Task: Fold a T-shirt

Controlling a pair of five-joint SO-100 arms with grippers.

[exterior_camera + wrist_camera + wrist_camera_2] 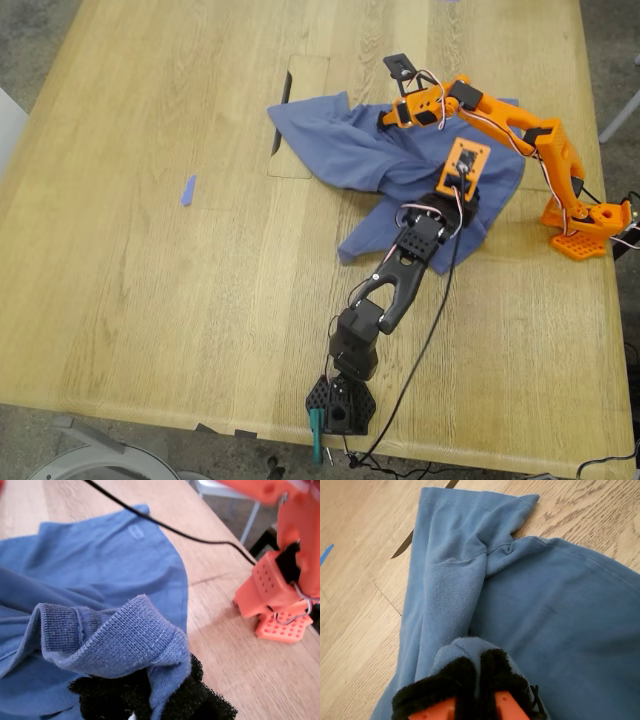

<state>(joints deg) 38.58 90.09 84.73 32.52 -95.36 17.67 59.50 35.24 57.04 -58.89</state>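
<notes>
The periwinkle-blue T-shirt lies crumpled on the wooden table, toward the exterior view's right. Its printed figures are hidden. My first gripper, on the black arm, is shut on a ribbed hem or collar fold of the T-shirt; the fold bunches over its black foam pads. My second gripper, on the orange arm, is shut on a pinch of the T-shirt near its far edge. In the second wrist view its black pads clamp the fabric, and a sleeve spreads out beyond them.
A small blue tape strip lies on the table at the exterior view's left, and shows in the second wrist view. A rectangular table hatch sits under the shirt's far edge. The orange arm's base and a black cable are close by.
</notes>
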